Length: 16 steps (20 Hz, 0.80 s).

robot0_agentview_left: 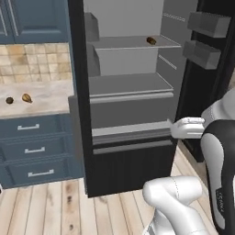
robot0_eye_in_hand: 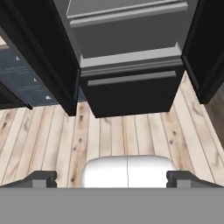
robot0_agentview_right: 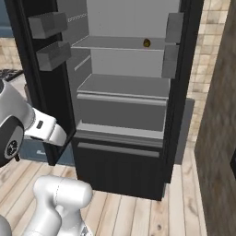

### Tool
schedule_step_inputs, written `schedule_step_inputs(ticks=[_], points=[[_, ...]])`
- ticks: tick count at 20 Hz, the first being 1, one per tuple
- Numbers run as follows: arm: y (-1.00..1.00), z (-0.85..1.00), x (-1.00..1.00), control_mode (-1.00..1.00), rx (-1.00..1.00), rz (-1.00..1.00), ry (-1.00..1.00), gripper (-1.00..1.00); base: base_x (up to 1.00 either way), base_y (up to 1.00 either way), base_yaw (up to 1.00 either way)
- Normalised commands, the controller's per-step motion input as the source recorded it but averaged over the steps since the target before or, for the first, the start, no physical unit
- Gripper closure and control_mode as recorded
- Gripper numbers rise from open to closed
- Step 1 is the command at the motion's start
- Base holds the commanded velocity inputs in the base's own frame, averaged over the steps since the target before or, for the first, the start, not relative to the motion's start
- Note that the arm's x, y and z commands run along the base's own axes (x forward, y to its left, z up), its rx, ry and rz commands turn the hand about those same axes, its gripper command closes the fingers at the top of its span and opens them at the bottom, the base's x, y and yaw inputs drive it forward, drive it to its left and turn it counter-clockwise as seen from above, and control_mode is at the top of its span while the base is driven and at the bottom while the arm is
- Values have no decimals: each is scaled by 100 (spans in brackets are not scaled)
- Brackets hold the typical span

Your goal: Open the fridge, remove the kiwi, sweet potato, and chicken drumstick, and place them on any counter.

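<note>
The tall black double-door fridge point(robot0_agentview_left: 114, 137) stood open, with one small dark reddish-brown oblong sweet potato point(robot0_agentview_left: 151, 41) near the right end of its upper light grey shelf, while the round olive-brown kiwi point(robot0_agentview_left: 9, 100) and golden drumstick point(robot0_agentview_left: 27, 97) lay near the front edge of the beige marbled counter point(robot0_agentview_left: 46, 98). The two-finger gripper point(robot0_eye_in_hand: 112, 178) was spread wide and empty, facing the wooden floor. The tuber looked firm, light and apt to roll, so pinching across its thick middle seemed safest.
</note>
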Motion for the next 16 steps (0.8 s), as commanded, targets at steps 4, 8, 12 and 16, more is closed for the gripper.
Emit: schedule_step_inputs(ticks=[4, 8, 12, 16], points=[[0, 0, 0, 100, 0, 0, 0, -100, 83, -16, 0], [0, 0, 0, 100, 0, 0, 0, -100, 100, -20, 0], [0, 0, 0, 100, 0, 0, 0, -100, 100, -14, 0], [0, 0, 0, 100, 0, 0, 0, -100, 89, -15, 0]])
